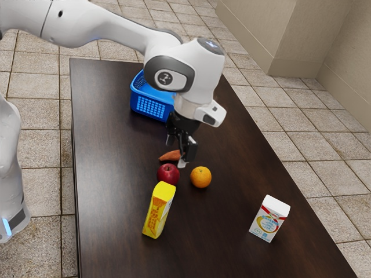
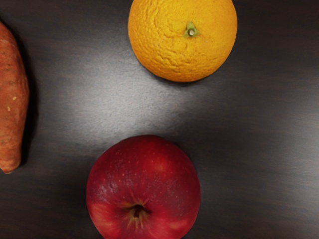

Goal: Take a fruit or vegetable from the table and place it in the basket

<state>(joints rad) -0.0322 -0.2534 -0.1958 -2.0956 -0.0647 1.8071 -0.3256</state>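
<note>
My gripper (image 1: 175,152) is open above the table, its fingers apart and nothing held between them. Partly hidden behind it lies an orange-brown sweet potato (image 1: 170,156). A red apple (image 1: 168,174) and an orange (image 1: 201,177) rest close by, on the side away from the basket. The blue basket (image 1: 151,108) stands behind the hand, which covers part of it. Below my hand, the wrist view has the apple (image 2: 144,186), the orange (image 2: 183,37) and part of the sweet potato (image 2: 11,99), all separate from one another.
A yellow carton (image 1: 159,211) stands upright near the apple. Farther off, toward the exterior view's lower right, is a white carton (image 1: 269,219) with a red stripe. The dark table (image 1: 110,191) has its long edge toward the exterior view's right.
</note>
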